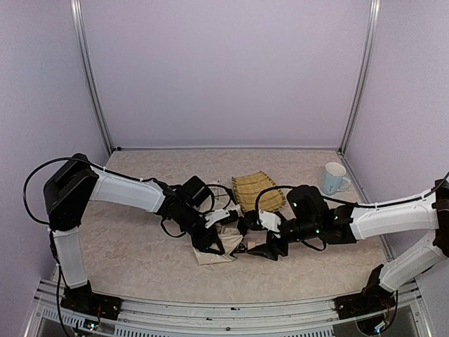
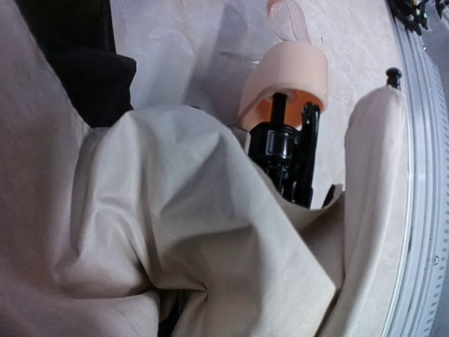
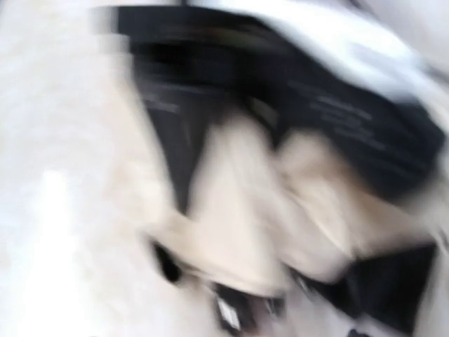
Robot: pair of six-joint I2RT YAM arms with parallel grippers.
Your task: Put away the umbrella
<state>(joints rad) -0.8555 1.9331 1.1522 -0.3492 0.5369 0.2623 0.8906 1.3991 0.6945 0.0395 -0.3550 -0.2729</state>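
Note:
The umbrella [image 1: 216, 251] lies collapsed on the table between my two grippers, as a crumpled heap of cream-beige fabric. In the left wrist view its fabric [image 2: 175, 232] fills most of the frame, with the tan handle [image 2: 286, 70] and the black shaft [image 2: 284, 151] behind it. My left gripper [image 1: 209, 242] sits on the fabric; folds run into a pinched point where its jaws are, and the fingers are hidden. My right gripper [image 1: 265, 250] is just right of the umbrella. The right wrist view is blurred and shows pale fabric [image 3: 245, 210] against dark parts.
A woven straw-yellow basket tray [image 1: 257, 190] lies just behind the grippers. A pale mug [image 1: 333, 178] stands at the back right. Black cables loop around both wrists. The metal table edge [image 2: 421, 175] is close to the umbrella.

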